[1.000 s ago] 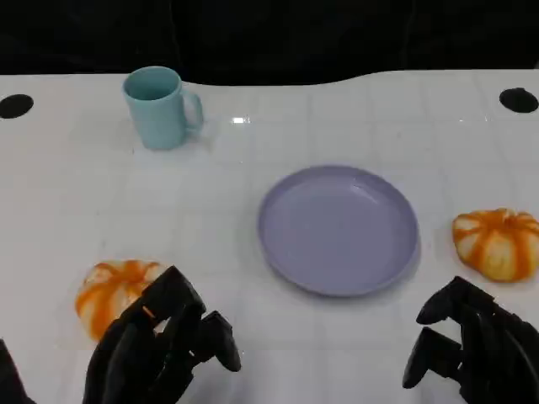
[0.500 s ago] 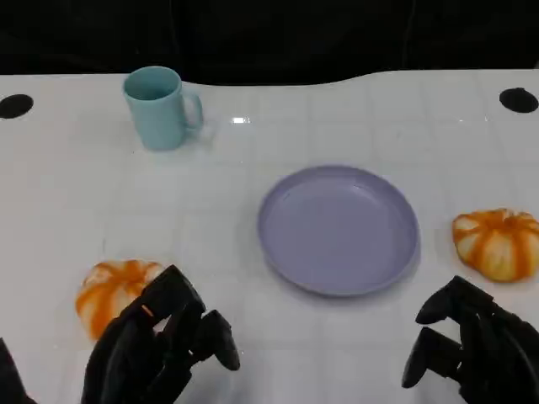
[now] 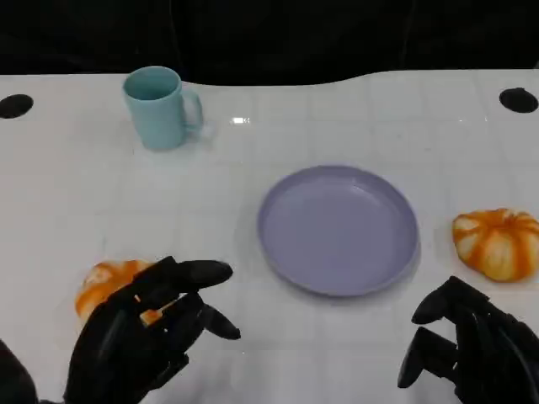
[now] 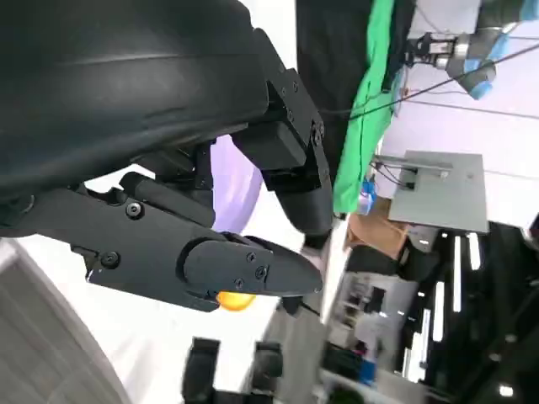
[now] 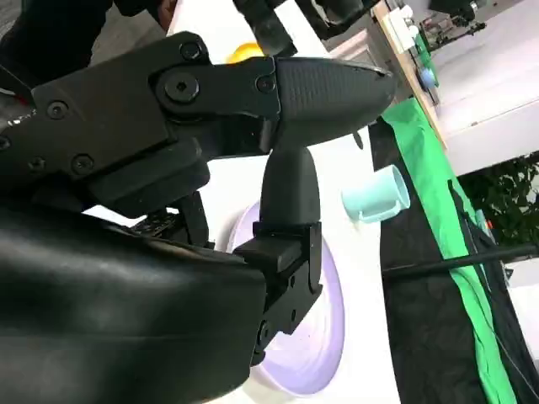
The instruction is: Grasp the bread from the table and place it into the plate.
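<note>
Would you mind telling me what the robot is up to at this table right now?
It is going for bread to put on the purple plate, which holds nothing yet. The left hand, fingers spread, hovers over the orange-striped bread at the near left without gripping it. The right hand holds nothing; a second bread lies right of the plate. A teal mug stands farther back.

1. The lavender plate (image 3: 338, 229) sits mid-table with bare white table (image 3: 253, 337) on every side.
2. Open table lies between the left-hand bread (image 3: 108, 286) and the plate.
3. A teal mug (image 3: 160, 108) stands at the far left, well apart from both.
4. Right-hand bread (image 3: 498, 242) lies just beside the plate's right rim.
</note>
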